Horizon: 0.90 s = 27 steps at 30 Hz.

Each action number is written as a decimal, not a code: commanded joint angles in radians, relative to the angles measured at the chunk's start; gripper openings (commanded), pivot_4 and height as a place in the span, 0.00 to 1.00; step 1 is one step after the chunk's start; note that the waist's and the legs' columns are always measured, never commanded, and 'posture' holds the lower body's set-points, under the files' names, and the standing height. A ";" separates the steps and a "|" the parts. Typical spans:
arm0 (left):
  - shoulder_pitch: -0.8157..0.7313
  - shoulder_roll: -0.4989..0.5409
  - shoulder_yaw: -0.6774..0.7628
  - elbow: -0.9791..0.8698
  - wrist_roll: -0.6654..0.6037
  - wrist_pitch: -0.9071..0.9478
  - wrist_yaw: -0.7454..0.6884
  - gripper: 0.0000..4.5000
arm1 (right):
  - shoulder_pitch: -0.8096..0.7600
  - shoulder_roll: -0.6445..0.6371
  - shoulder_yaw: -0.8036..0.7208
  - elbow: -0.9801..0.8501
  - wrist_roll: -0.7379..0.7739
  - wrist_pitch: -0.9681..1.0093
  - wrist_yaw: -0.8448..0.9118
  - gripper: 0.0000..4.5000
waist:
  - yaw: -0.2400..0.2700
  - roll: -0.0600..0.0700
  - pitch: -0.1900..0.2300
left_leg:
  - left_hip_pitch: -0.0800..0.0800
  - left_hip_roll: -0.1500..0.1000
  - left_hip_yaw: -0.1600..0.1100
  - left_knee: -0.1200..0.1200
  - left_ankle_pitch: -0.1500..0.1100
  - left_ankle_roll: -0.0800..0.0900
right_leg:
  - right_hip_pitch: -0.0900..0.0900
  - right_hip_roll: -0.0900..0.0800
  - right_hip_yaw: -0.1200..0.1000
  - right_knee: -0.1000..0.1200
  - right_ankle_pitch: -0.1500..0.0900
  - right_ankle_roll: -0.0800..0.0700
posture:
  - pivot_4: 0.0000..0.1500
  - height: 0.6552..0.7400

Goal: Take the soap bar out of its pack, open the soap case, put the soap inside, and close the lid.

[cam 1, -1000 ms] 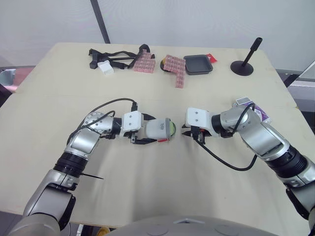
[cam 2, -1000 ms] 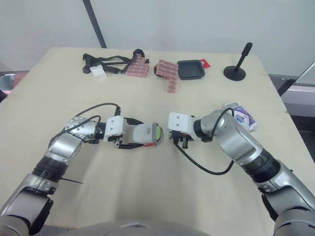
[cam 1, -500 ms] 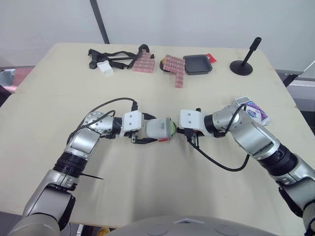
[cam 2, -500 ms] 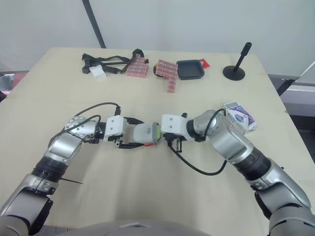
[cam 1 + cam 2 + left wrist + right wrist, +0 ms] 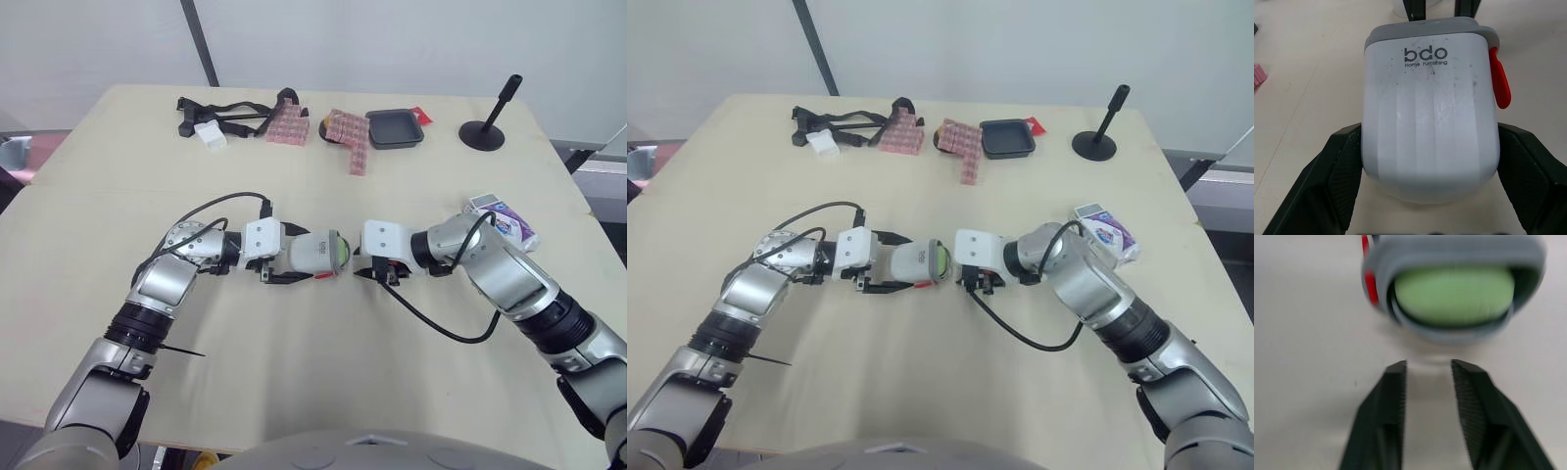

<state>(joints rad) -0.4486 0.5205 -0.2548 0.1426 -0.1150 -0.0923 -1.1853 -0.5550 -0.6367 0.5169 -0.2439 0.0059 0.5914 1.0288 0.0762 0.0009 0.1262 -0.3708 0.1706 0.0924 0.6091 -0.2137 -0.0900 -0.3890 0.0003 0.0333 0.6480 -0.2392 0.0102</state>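
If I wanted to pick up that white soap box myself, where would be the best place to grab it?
Probably across the soap case's two smooth side walls, near its rounded closed end, coming from behind that end, as the left gripper does. That pinch avoids the red latch and leaves the grey-rimmed end showing the green soap free for the right gripper.

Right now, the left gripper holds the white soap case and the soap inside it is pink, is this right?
No, the soap is green, as the right wrist view shows. The left gripper does hold the white soap case.
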 commanded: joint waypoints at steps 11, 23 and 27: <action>-0.025 0.021 0.064 -0.003 -0.059 -0.006 0.002 0.77 | 0.128 0.057 -0.505 -0.119 0.563 0.545 0.021 0.99 | 0.005 0.000 0.000 | -0.001 0.000 0.000 0.000 0.000 0.000 | 0.000 0.000 0.000 -0.001 0.000 0.000 | 1.00 1.00; -0.003 -0.006 0.063 -0.022 -0.080 -0.013 0.008 0.77 | 0.154 0.373 -0.792 -0.047 0.871 1.023 -0.337 0.99 | 0.022 0.002 -0.001 | 0.002 0.002 0.000 0.000 0.000 0.000 | -0.002 0.000 -0.001 -0.001 0.000 -0.001 | 1.00 1.00; 0.001 -0.007 0.066 -0.033 -0.085 -0.010 0.009 0.77 | 0.142 0.395 -0.787 -0.027 0.921 1.023 -0.429 0.99 | 0.021 0.002 -0.001 | 0.002 0.001 0.000 0.000 0.000 0.000 | -0.003 0.000 -0.001 -0.001 0.000 -0.001 | 1.00 1.00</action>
<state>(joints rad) -0.4439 0.5148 -0.2154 0.1462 -0.1669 -0.0909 -1.1817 -0.3961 -0.2442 -0.2465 -0.2687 0.8790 1.6074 0.6354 0.0973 0.0030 0.1255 -0.3690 0.1712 0.0924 0.6093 -0.2133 -0.0899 -0.3919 0.0000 0.0319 0.6466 -0.2395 0.0091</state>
